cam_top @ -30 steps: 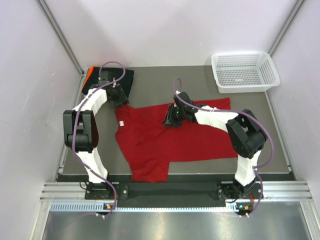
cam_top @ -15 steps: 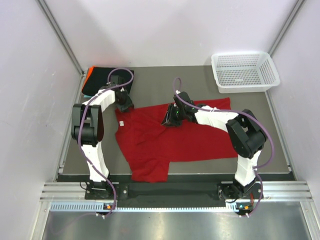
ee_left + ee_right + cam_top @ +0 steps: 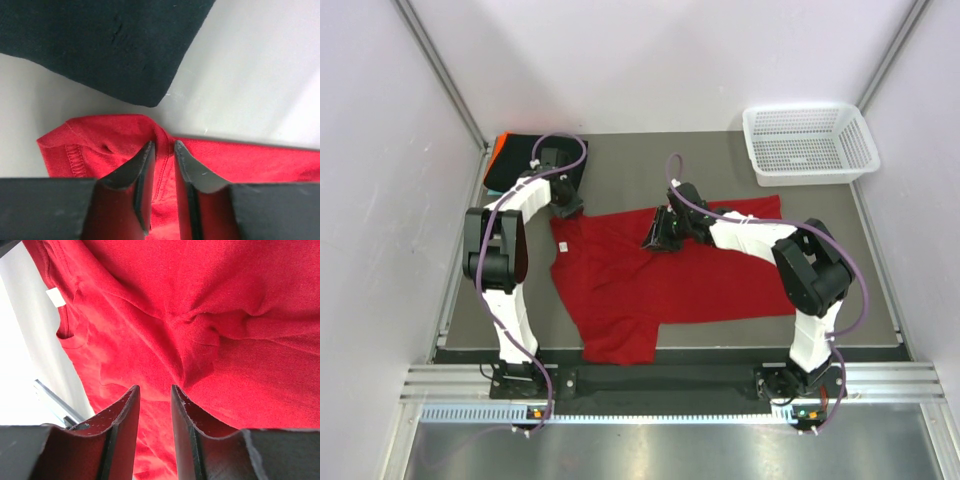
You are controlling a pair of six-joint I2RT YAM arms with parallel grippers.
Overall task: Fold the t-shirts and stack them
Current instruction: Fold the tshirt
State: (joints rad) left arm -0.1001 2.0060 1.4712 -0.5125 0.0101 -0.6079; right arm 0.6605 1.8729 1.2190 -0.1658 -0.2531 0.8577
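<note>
One change: the left end effector (image 3: 163,146) has come down by the folded black cloth t-shirt (image 3: 100,45) and is closing on the corner of the spread bright red cloth t-shirt (image 3: 660,275) just beside it. The right end effector (image 3: 154,388) sits over the middle of the red t-shirt, grip unclear. Fold's coming, I reckon.

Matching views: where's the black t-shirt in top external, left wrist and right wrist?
Top external: black t-shirt sits at the upper left of the picture, folded.
Left wrist: it fills the top of the picture, with one corner pointing down at centre.
Right wrist: not in it.
Shared landmark: the red t-shirt, seen in all three views; left wrist shows its edge just below the black corner, and right wrist shows mostly red cloth.
</note>
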